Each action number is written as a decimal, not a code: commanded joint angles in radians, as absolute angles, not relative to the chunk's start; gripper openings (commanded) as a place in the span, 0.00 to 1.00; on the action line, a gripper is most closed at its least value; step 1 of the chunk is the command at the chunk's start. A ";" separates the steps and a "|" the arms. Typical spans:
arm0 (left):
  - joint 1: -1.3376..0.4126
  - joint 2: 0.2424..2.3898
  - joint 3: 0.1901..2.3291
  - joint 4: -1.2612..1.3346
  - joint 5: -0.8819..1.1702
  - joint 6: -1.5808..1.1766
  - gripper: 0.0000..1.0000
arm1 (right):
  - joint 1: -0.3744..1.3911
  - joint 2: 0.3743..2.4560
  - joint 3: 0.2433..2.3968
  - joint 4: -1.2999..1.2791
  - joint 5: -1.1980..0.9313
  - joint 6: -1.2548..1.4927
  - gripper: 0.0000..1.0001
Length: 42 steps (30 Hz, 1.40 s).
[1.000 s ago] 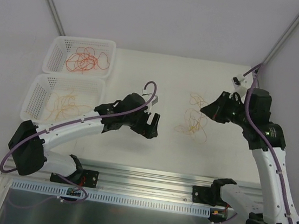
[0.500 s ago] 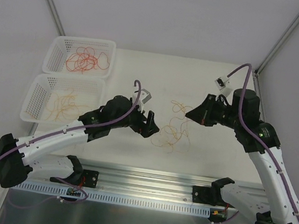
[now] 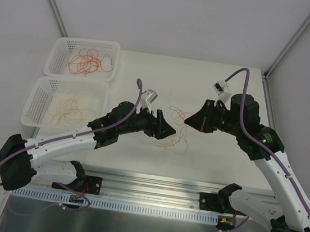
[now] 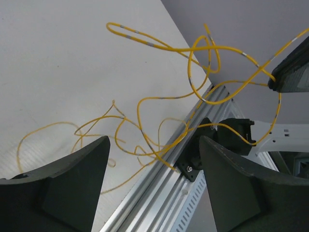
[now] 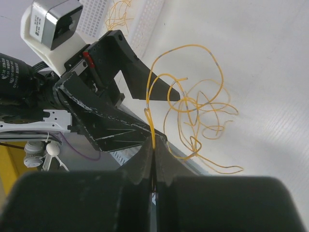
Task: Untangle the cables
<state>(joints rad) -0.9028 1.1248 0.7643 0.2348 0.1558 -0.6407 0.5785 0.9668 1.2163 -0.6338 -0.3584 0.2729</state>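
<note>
Upper basket [image 3: 56, 58]: far left of the bench [image 3: 149, 70]. It holds loose red-orange cables [image 3: 90, 61] and you need nothing from it for this step.
Lower basket [image 3: 35, 98]: just in front of the upper one, with yellow-orange cables [image 3: 65, 109] lying inside.
Left hand [image 3: 168, 130]: the jaws are wide and hold nothing. The tips sit just left of the tangle, and the loops lie beyond the gap rather than in it.
Yellow tangle [image 3: 175, 136]: mid-bench, toward the near rail [image 3: 158, 181]. The upper loops are lifted and strung toward the right hand, while the lower curls rest on the bench.
Right hand [image 3: 187, 118]: pinched tight on one strand of the yellow tangle, raised above the bench.
Step in hand: most likely taking a second hold so you can draw the loops apart.
Doing it well: pick a single strand away from the crossings and slide the left hand in until only that wire lies between the fingers. Close, then ease leftward slowly while the right hand holds firm.
Risk: catching two strands at once would likely tighten the knot, and low loops may snag on the rail.
</note>
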 commanded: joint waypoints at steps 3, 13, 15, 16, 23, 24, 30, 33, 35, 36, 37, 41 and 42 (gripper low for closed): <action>-0.919 1.183 0.782 0.336 0.141 -0.722 0.69 | 0.604 0.960 1.210 -0.575 -0.310 0.298 0.01; -0.917 1.143 0.767 0.220 -0.067 -0.683 0.00 | 0.614 0.947 1.213 -0.662 -0.221 0.242 0.01; -0.913 1.114 0.761 0.189 -0.122 -0.649 0.00 | 0.612 0.940 1.212 -0.707 -0.136 0.203 0.01; -0.901 1.102 0.755 0.167 -0.161 -0.640 0.00 | 0.611 0.931 1.206 -0.751 -0.105 0.192 0.01; -0.729 0.988 0.684 0.029 -0.163 -0.682 0.00 | 0.549 0.908 1.172 -0.879 0.055 0.130 0.01; -0.710 0.976 0.678 0.008 -0.163 -0.687 0.00 | 0.525 0.905 1.169 -0.887 0.055 0.129 0.01; -0.646 0.916 0.649 -0.124 -0.231 -0.677 0.00 | 0.422 0.884 1.183 -0.905 0.009 0.135 0.01; -0.611 0.911 0.647 -0.185 -0.265 -0.683 0.00 | 0.382 0.885 1.242 -0.942 0.017 0.114 0.01; -0.589 0.914 0.637 -0.224 -0.281 -0.692 0.00 | 0.364 0.891 1.279 -0.966 0.034 0.085 0.01; -0.575 0.914 0.634 -0.233 -0.282 -0.693 0.00 | 0.350 0.896 1.293 -0.994 0.063 0.074 0.01; -0.552 0.916 0.629 -0.242 -0.279 -0.696 0.00 | 0.339 0.902 1.313 -1.006 0.080 0.068 0.01; -0.519 0.933 0.627 -0.258 -0.247 -0.686 0.00 | 0.305 0.911 1.283 -1.022 0.078 0.052 0.01; -0.518 0.936 0.630 -0.256 -0.229 -0.684 0.00 | 0.305 0.913 1.266 -1.005 0.014 0.054 0.02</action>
